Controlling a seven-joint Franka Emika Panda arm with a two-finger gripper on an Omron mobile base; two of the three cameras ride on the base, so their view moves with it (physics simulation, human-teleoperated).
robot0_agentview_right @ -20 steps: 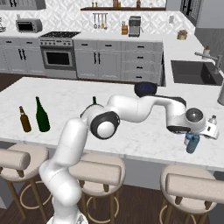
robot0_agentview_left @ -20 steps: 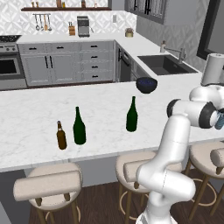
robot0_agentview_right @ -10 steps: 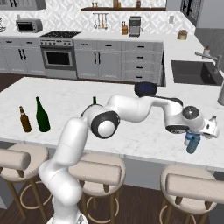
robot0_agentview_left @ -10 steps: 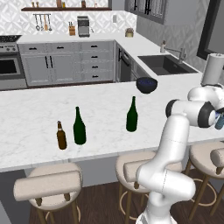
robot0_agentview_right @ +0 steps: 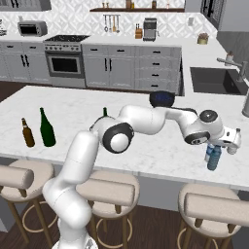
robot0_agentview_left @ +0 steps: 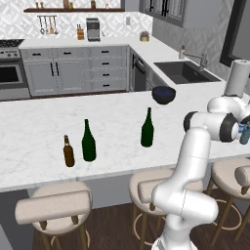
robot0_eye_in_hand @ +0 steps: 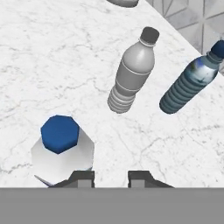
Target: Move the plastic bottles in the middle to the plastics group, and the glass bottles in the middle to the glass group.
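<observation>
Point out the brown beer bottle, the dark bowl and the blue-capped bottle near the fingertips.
brown beer bottle [robot0_agentview_left: 69, 153]: left base view, on its body.
dark bowl [robot0_agentview_left: 163, 94]: left base view, on its outer wall.
blue-capped bottle [robot0_eye_in_hand: 60, 134]: hand view, on its blue cap, seen from above.

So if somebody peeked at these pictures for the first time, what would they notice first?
Probably the big white robot arm stretching across the marble counter toward its right end, where small plastic bottles stand under its gripper. Next, the green wine bottle alone in the middle, and far left a darker green bottle beside a short brown one.
</observation>
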